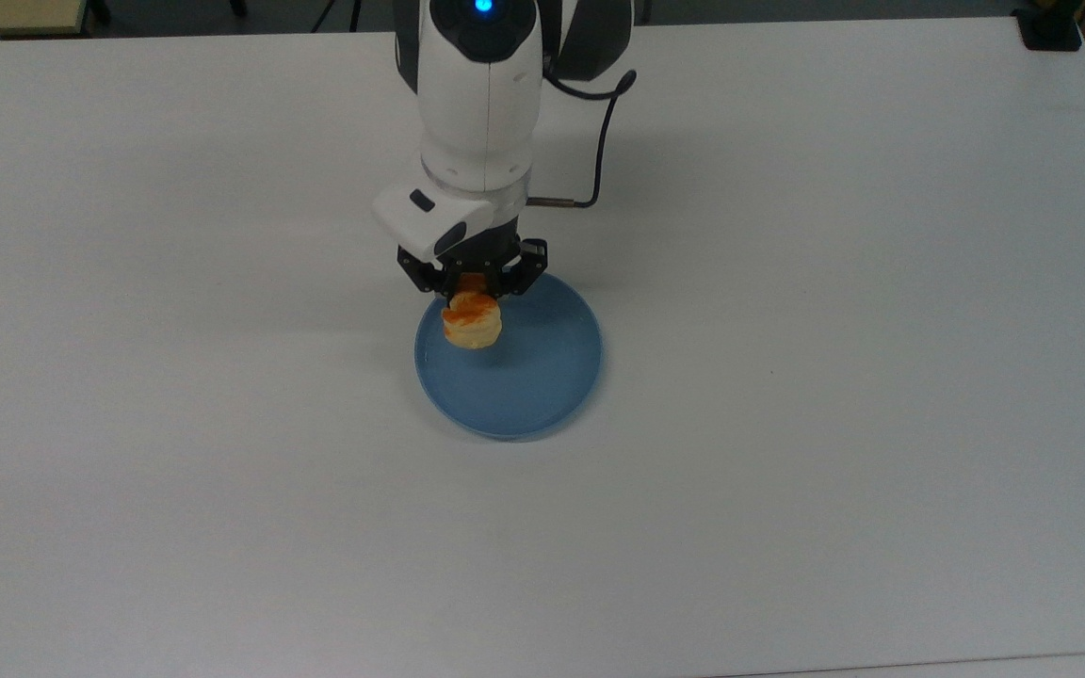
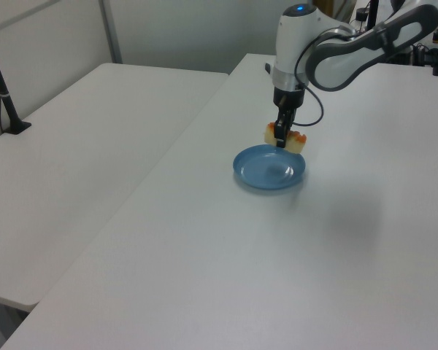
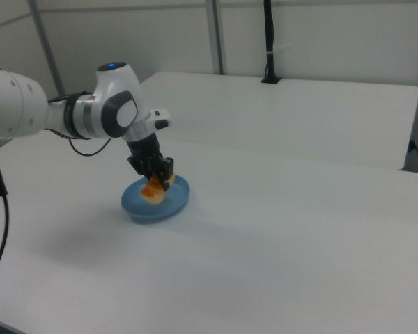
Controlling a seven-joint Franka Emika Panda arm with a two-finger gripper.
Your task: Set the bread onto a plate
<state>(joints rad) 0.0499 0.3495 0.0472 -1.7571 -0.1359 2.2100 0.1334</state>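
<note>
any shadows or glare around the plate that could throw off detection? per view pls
Top view: even, soft light; only a faint shadow edges the round light-blue plate on its lower right. Left view: a whitish glare patch sits on the plate's floor, below the pale-yellow bread roll held in the gripper. Right view: the plate casts a soft, diffuse shadow on the white table.

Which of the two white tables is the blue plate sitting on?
The white table under the arm, holding the plate; the adjoining table on the left view's left is bare.
</note>
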